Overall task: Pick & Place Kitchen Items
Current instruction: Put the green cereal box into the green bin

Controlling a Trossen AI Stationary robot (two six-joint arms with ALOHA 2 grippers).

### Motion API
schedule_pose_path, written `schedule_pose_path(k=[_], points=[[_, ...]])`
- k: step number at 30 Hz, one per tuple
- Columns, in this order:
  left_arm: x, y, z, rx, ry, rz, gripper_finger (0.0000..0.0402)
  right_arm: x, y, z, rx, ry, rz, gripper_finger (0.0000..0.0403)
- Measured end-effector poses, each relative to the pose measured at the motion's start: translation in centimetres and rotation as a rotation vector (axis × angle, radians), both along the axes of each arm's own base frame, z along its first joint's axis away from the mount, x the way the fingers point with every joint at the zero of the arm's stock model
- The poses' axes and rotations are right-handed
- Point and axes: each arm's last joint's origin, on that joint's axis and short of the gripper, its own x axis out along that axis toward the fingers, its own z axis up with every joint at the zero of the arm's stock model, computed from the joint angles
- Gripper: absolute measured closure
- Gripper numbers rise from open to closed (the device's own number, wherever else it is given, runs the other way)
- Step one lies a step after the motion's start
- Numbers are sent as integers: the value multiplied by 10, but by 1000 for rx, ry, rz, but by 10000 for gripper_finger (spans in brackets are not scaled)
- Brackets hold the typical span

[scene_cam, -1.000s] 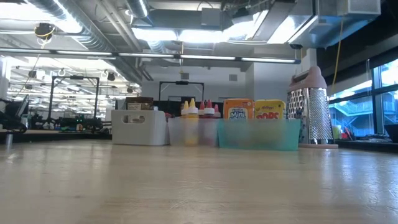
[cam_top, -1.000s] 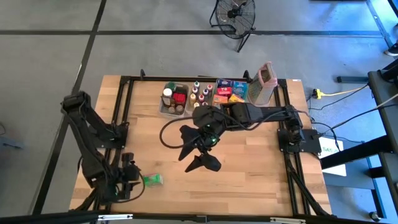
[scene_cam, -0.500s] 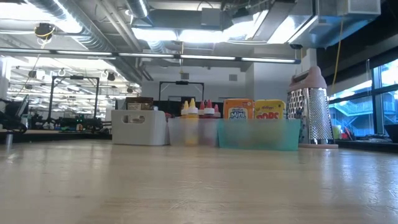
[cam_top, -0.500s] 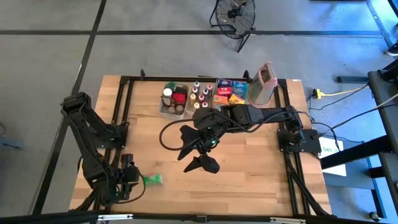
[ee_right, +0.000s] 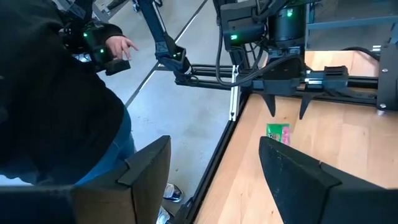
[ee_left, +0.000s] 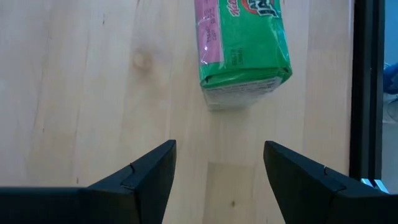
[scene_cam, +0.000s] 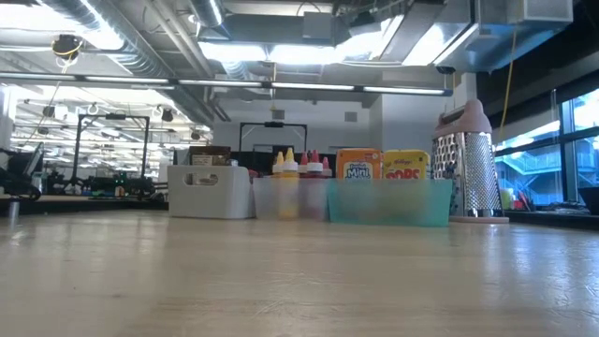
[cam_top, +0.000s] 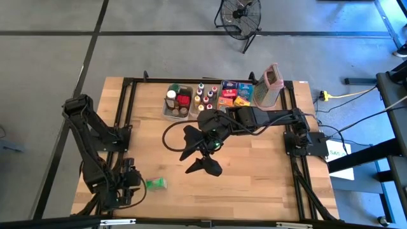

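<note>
A green food box (cam_top: 155, 184) lies flat on the table near its near left corner; it also shows in the left wrist view (ee_left: 242, 43). My left gripper (cam_top: 130, 181) hangs open just left of the box, with the box (ee_right: 278, 132) ahead of its fingertips (ee_left: 219, 162) and apart from them. My right gripper (cam_top: 202, 156) is open and empty above the middle of the table (ee_right: 214, 162). The other kitchen items, small bottles (cam_top: 205, 95) and coloured boxes (cam_top: 235, 94), stand in tubs at the far edge.
A white tub of jars (cam_top: 177, 102) and a tall metal grater with a pink top (cam_top: 270, 86) stand along the far edge, also seen in the low view (scene_cam: 468, 164). A black frame rail (ee_left: 364, 93) runs close beside the green box. A person (ee_right: 56, 106) stands off the table's near side.
My right gripper has turned a little toward the table's left edge while staying high above the middle. The green box has not moved.
</note>
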Motion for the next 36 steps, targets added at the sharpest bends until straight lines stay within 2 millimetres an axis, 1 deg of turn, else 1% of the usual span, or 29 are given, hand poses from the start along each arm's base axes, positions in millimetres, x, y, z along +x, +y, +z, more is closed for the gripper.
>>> schedule_pose_path(k=[6,10,14,20,23,26,29,36], points=[[-2,-1,0,15,-30,-10,163,0,0,0,0,0,1,155],[-3,-1,1,22,-57,-4,150,0,0,0,0,0,1,155],[-3,-2,1,2,-47,21,123,0,0,0,1,-1,1,155],[-4,-2,0,-6,-42,32,70,0,0,0,-3,-3,2,155],[-7,1,0,9,3,22,52,0,0,0,-3,-4,2,155],[-12,0,0,-23,52,42,48,0,0,0,-5,-5,3,155],[-15,-2,0,-36,53,49,49,0,0,0,-6,-7,1,155],[-15,-6,0,-81,61,49,49,0,0,1,-4,-15,1,155]])
